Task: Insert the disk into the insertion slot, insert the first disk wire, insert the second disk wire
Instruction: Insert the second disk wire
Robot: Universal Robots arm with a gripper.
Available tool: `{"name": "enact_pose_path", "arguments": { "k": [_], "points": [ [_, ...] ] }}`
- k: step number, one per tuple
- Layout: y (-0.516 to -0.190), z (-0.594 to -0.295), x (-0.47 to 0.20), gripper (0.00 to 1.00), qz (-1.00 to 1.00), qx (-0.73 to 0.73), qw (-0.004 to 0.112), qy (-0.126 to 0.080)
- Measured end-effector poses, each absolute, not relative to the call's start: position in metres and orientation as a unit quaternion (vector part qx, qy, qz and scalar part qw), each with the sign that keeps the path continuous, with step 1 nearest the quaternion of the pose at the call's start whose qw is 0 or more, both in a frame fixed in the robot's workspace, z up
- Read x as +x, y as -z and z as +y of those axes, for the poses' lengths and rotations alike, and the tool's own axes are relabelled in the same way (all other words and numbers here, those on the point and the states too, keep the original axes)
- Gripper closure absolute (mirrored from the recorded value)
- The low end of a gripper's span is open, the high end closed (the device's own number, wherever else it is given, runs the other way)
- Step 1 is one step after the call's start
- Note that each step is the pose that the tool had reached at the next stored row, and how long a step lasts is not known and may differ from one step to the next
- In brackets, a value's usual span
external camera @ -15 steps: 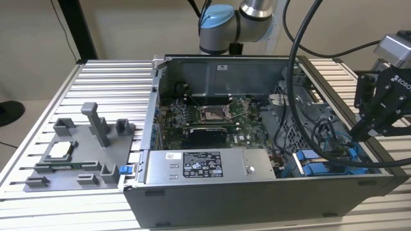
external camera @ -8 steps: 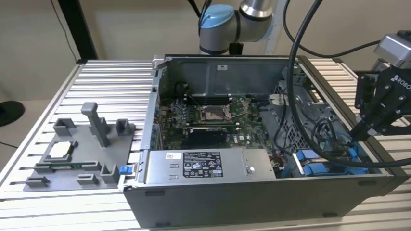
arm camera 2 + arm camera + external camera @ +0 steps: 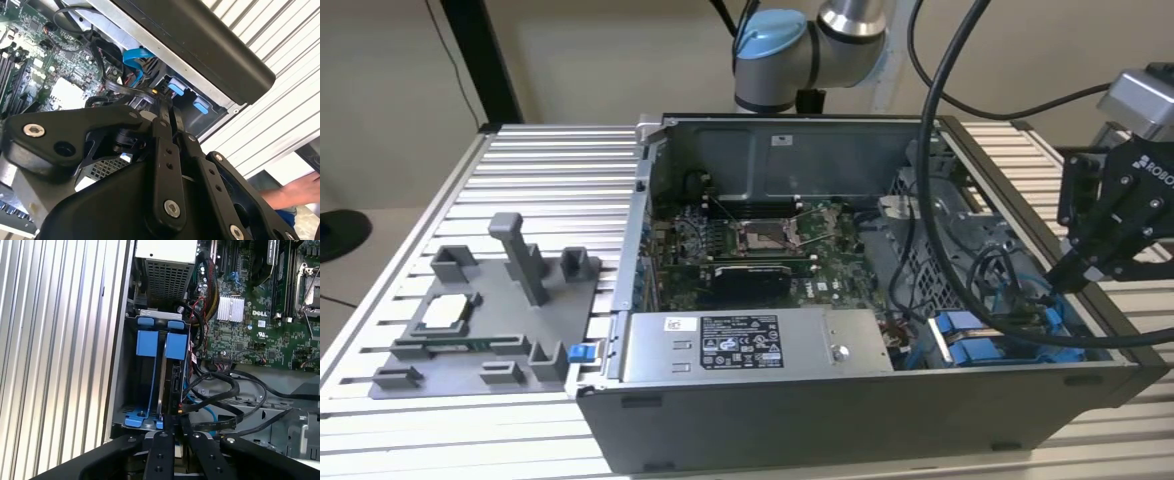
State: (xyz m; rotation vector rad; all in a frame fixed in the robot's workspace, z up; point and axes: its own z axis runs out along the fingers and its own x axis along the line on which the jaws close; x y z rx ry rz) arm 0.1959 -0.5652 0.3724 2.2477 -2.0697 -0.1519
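Observation:
The disk (image 3: 161,382) stands edge-on in its blue carrier (image 3: 150,344) inside the insertion slot (image 3: 131,390), the grey drive bay at the case's front corner on the exterior view's right (image 3: 994,352). My gripper (image 3: 1058,280) reaches down into the case just beside this bay. In both wrist views its black fingers (image 3: 162,450) are pressed together, tips (image 3: 162,100) pinching the end of a black disk wire (image 3: 220,422) right at the disk's rear edge. A small yellow spot shows at the tips. A blue wire (image 3: 137,55) curls nearby.
The open case holds the motherboard (image 3: 761,240) and a grey power-supply box (image 3: 747,345). Loose black cables (image 3: 235,385) cross beside the bay. A grey fixture (image 3: 494,310) sits on the slatted table on the exterior view's left. A person's hand (image 3: 295,192) shows beyond the case.

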Motion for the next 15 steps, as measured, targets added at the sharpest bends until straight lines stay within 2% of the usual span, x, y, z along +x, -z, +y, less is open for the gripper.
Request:
{"name": "enact_pose_path", "arguments": {
  "k": [15],
  "points": [
    [-0.388, -0.561, 0.187, 1.00, -0.676, 0.734, 0.042, 0.050]
  ]
}}
